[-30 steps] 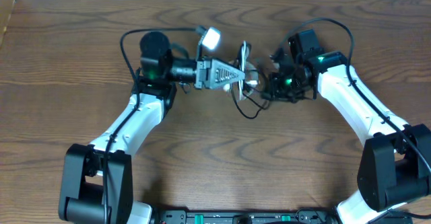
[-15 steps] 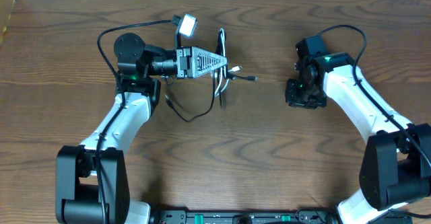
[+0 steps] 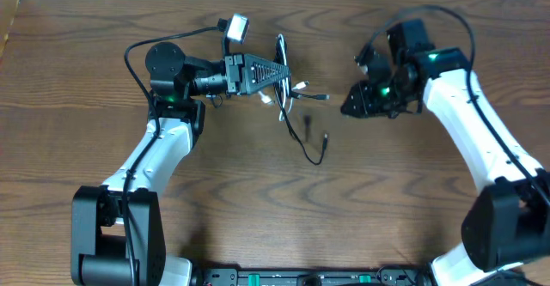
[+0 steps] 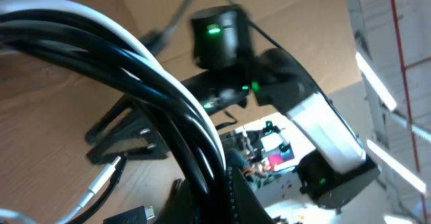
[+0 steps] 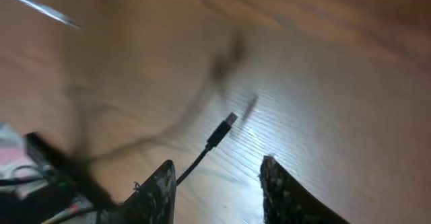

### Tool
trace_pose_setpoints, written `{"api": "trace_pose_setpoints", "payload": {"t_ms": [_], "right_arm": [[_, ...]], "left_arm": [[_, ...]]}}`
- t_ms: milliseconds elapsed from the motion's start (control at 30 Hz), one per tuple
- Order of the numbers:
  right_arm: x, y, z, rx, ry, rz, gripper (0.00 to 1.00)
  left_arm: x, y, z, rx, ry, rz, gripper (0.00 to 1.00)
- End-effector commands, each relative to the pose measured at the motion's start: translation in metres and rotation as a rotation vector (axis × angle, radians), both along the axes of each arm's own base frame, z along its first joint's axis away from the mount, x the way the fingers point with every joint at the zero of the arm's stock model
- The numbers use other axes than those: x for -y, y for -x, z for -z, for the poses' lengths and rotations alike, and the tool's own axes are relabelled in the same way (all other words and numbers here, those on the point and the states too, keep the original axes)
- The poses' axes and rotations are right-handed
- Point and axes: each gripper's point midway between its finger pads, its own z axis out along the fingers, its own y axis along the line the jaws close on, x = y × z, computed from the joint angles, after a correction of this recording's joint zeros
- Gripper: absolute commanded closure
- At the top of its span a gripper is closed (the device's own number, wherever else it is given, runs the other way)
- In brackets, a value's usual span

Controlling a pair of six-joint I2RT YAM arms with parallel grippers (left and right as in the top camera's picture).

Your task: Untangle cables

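Cables (image 3: 282, 58) sit bunched in the left claw (image 3: 286, 73), which is clenched on them. In the overhead view the bundle's long axis runs across the claw tips, toward the far edge of the tabletop (image 3: 258, 209). The black cable (image 3: 302, 140) trails from the left claw toward the near side and to the right, then hooks back up to its plug end. A pale plug of the white cable (image 3: 302, 89) sticks out just right of the left claw, pointing right. The right claw (image 3: 348, 107) stands well apart from the left claw, tilted toward it.

Half a second earlier the black cable looped on the other side of the left claw. A second ago both claws met at the bundle.

From the left wrist, the white cable (image 4: 67, 12) and the black strands (image 4: 182, 109) sweep across the lens, too close to show the clamp. The right claw (image 4: 128, 133) lies beyond them.

From the right wrist, the right claw (image 5: 215, 190) is released, its fingers apart with nothing gripped. The USB plug (image 5: 229, 120) on the black cable hangs above the tabletop pointing up and right.
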Motion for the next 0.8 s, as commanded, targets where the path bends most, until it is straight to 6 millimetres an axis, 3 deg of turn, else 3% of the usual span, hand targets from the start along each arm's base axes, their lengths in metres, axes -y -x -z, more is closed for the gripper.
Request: {"api": "trace_pose_setpoints", "payload": {"t_ms": [0, 100, 200, 367, 500, 767], "right_arm": [[-0.004, -0.009, -0.069, 0.184, -0.133, -0.055, 0.61], [-0.008, -0.008, -0.1, 0.27, -0.215, -0.09, 0.57], [-0.013, -0.003, -0.113, 0.294, -0.262, -0.114, 0.56], [-0.02, 0.004, -0.118, 0.299, -0.306, -0.167, 0.57], [-0.024, 0.008, -0.12, 0.295, -0.331, -0.182, 0.6], [-0.042, 0.015, -0.124, 0.359, -0.342, -0.294, 0.57]], "left_arm": [[-0.001, -0.01, -0.008, -0.077, 0.026, -0.055, 0.92], [0.0, -0.021, -0.009, -0.162, 0.051, -0.111, 0.93], [0.006, -0.03, -0.003, -0.267, 0.066, -0.164, 0.93], [0.022, -0.039, 0.009, -0.438, 0.078, -0.226, 0.93], [0.032, -0.045, 0.008, -0.527, 0.116, -0.274, 0.92], [0.037, -0.046, 0.008, -0.551, 0.129, -0.291, 0.93]]}}
